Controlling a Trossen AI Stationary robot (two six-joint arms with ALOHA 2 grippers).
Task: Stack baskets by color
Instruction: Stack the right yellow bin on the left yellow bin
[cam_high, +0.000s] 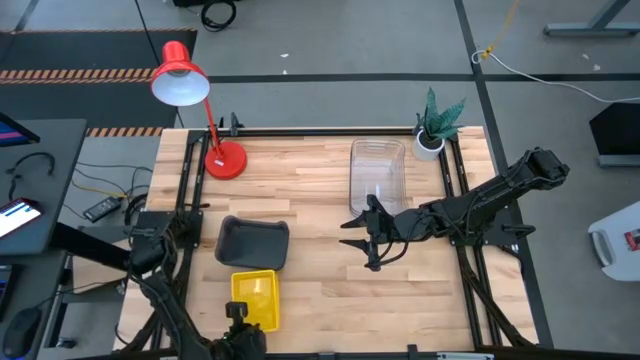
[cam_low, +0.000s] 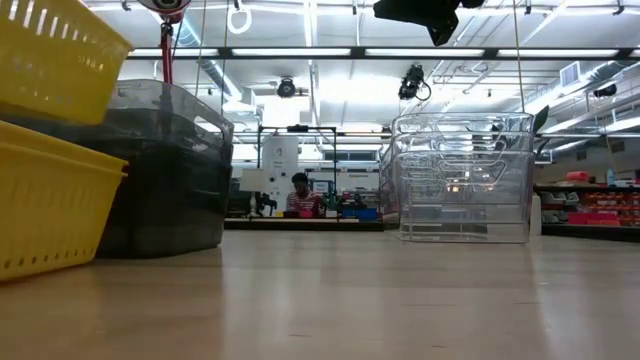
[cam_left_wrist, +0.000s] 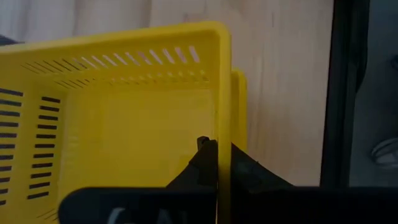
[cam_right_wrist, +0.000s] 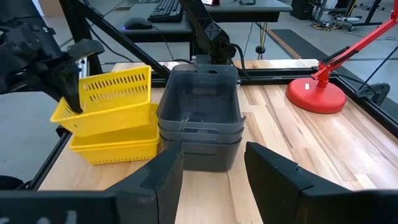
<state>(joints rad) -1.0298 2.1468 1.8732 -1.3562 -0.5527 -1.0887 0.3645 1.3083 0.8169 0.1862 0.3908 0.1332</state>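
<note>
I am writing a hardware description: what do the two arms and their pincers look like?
Both arms are dark, almost black, built of jointed segments. The right pincer has two broad, flat matte-black fingers. The left pincer shows the same black, angular parts. White markings are visible.

Left end effector (cam_right_wrist: 69, 84) clamped, right end effector (cam_high: 368, 240) agape

I'm working in a big lab hall: ceiling strip lights (cam_low: 330, 52), equipment benches (cam_low: 300, 215), a seated person (cam_low: 300, 195).

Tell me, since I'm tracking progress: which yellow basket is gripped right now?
The top yellow basket, tilted above the lower yellow one. The left gripper is shut on its rim; the other sits flat beside the grey stack.
</note>
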